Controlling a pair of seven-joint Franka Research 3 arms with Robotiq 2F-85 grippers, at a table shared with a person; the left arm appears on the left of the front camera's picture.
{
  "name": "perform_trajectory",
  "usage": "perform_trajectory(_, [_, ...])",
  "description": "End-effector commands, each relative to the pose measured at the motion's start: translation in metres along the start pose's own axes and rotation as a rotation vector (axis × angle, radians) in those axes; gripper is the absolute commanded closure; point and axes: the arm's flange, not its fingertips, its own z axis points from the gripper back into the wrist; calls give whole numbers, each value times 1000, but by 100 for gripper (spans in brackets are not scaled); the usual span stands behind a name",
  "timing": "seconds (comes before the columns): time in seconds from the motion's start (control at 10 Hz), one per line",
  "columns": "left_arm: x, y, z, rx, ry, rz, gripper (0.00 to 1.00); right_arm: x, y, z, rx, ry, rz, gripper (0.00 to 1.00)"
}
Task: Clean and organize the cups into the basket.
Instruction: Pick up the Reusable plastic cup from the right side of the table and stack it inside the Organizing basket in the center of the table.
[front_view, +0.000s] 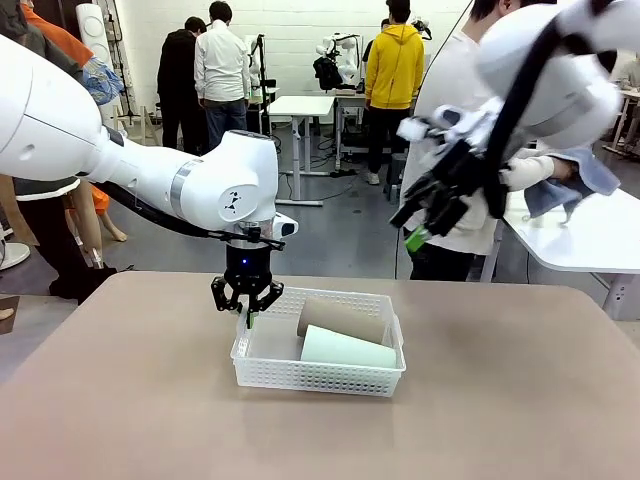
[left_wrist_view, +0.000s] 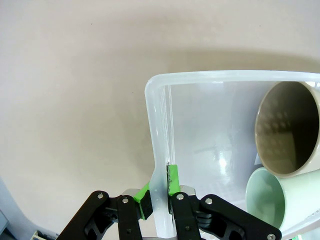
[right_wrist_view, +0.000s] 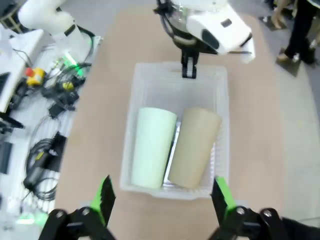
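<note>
Mint cup (front_view: 347, 350) and tan cup (front_view: 340, 320) lying side by side inside basket (front_view: 318, 378), mid-worktop (front_view: 500, 400). Left tool (left_wrist_view: 160, 187) pinching basket's end wall, jaws clamping it. Right tool (right_wrist_view: 162, 189) hanging high above, jaws spreading wide, holding nothing. Both visible cups appearing stowed; probably only basket positioning remaining.

tan table (front_view: 120, 400); white table (front_view: 590, 240) far right; person in yellow hoodie (front_view: 393, 60) at back; cables (right_wrist_view: 45, 155) beside table
</note>
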Motion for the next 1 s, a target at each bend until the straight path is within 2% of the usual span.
perform_trajectory(0.0, [-1, 0, 1, 1, -2, 3, 100, -57, 42, 17, -26, -147, 24, 0])
perform_trajectory(0.1, [-1, 0, 1, 1, -2, 3, 100, -89, 53, 26, -97, -211, -3, 0])
perform_trajectory(0.4, [-1, 0, 1, 1, -2, 3, 100, -201, 74, 49, -182, -451, -104, 0])
perform_trajectory(0.5, [-1, 0, 1, 1, -2, 3, 100, -230, 80, 59, -233, -515, -117, 0])
perform_trajectory(0.6, [-1, 0, 1, 1, -2, 3, 100, -255, 86, 66, -230, -593, -107, 0])
perform_trajectory(0.8, [-1, 0, 1, 1, -2, 3, 100, -302, 97, 76, -241, -671, -113, 0])
perform_trajectory(0.9, [-1, 0, 1, 1, -2, 3, 100, -321, 101, 79, -271, -658, -136, 0])
